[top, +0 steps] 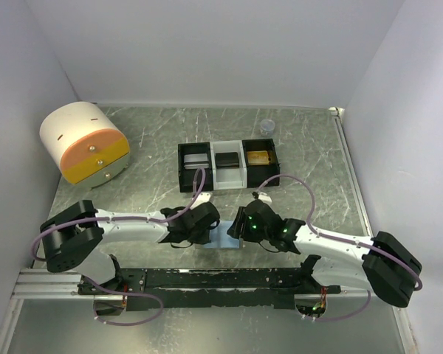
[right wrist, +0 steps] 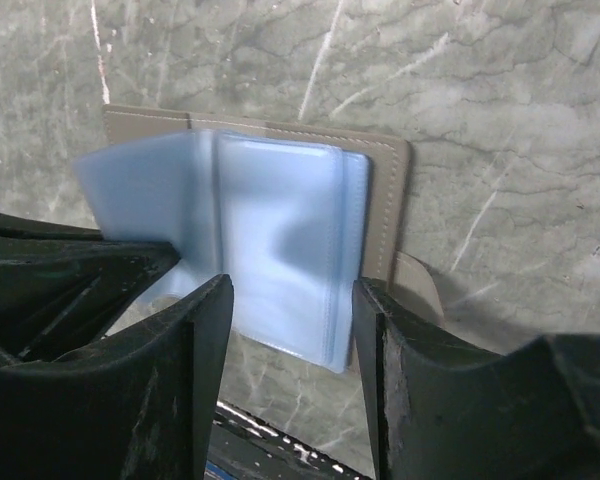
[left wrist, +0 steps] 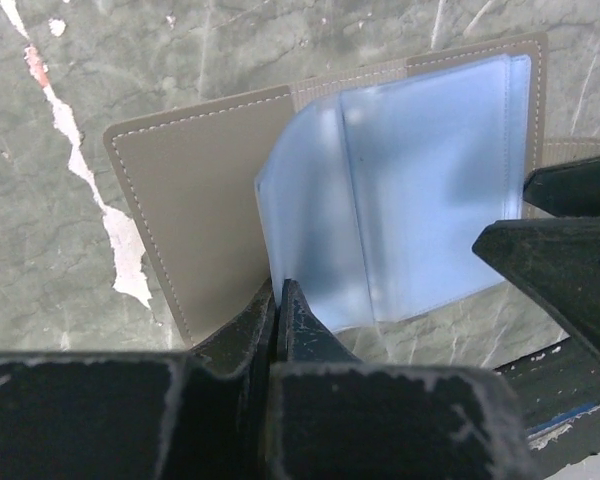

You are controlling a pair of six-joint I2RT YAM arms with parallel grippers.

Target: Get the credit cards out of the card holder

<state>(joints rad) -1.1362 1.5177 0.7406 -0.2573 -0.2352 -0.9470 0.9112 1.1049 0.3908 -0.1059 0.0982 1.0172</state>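
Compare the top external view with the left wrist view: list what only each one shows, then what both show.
Only top external: the three-compartment tray and the round cream-and-orange drawer unit. Only left wrist: the stitching on the grey leaf, and the left gripper closed at the lower edge of the blue lining. Both: the card holder lying open on the marbled table.

I see a grey-green marbled tabletop (top: 155,136) carrying the open card holder (left wrist: 190,200) nearest me, a three-compartment tray (top: 182,166) mid-table, a round drawer box (top: 85,144) far left, and a small clear cup (top: 266,127) at the back.
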